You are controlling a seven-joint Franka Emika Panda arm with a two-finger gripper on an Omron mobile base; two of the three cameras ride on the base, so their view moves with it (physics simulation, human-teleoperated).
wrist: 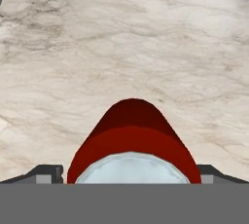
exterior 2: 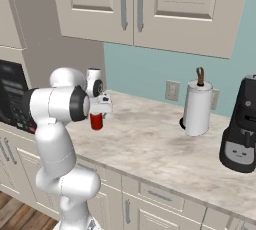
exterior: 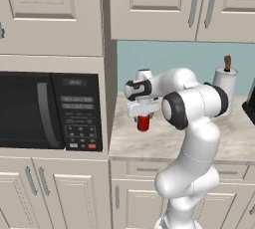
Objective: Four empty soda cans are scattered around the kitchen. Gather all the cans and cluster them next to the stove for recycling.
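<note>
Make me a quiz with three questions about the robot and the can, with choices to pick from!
1. Where does the soda can stand?
A. on the counter
B. inside the microwave
C. on the floor

2. What colour is the can?
A. blue
B. red
C. green

3. How is the gripper?
A. shut with nothing in it
B. lifting the can high
C. open, a finger on each side of the can

Answers:
1. A, it stands on the marble top.
2. B, its side is red under a silvery top.
3. C, the fingertips sit wide apart beside the can.
</note>
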